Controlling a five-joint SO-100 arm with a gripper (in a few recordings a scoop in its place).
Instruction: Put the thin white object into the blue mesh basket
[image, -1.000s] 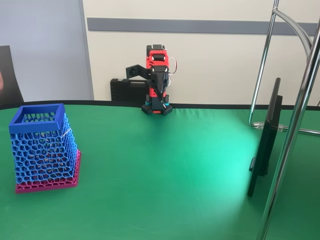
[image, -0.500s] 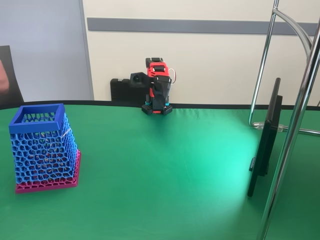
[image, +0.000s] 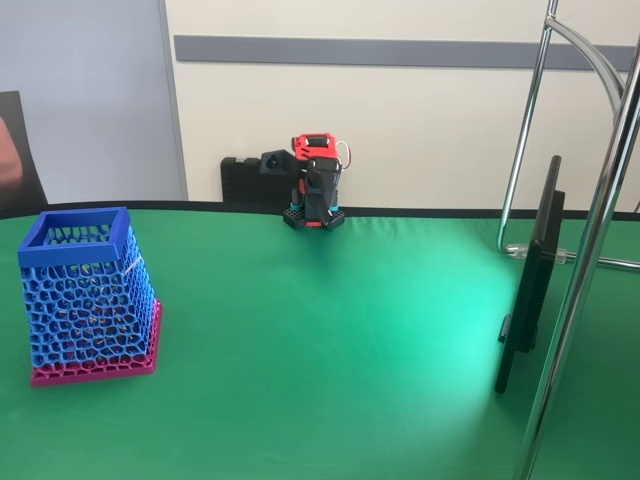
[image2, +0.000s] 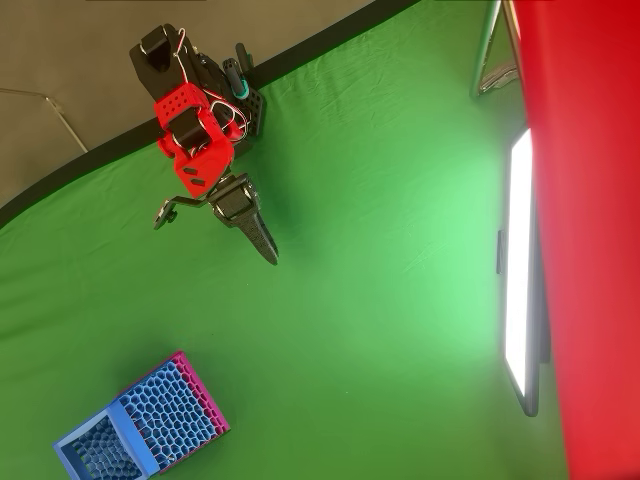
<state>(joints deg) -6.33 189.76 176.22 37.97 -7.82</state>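
Arm: your red and black arm (image: 315, 185) sits folded low over its base at the far edge of the green counter (image: 330, 330).
Claw: in the overhead view your claw (image2: 262, 240) points out over the cloth, its dark fingers partly open, nothing seen between them.
Basket: the blue mesh basket (image: 85, 295) stands upright on its magenta base at the left of the fixed view, well apart from your arm; in the overhead view it is at the lower left (image2: 140, 425).
White strand: 1 thin pale sliver (image: 131, 266) lies against the basket's right wall just under the rim; too small to tell more.
Right side: a dark flat screen (image: 530, 280) stands edge-on beside chrome poles (image: 590, 250).
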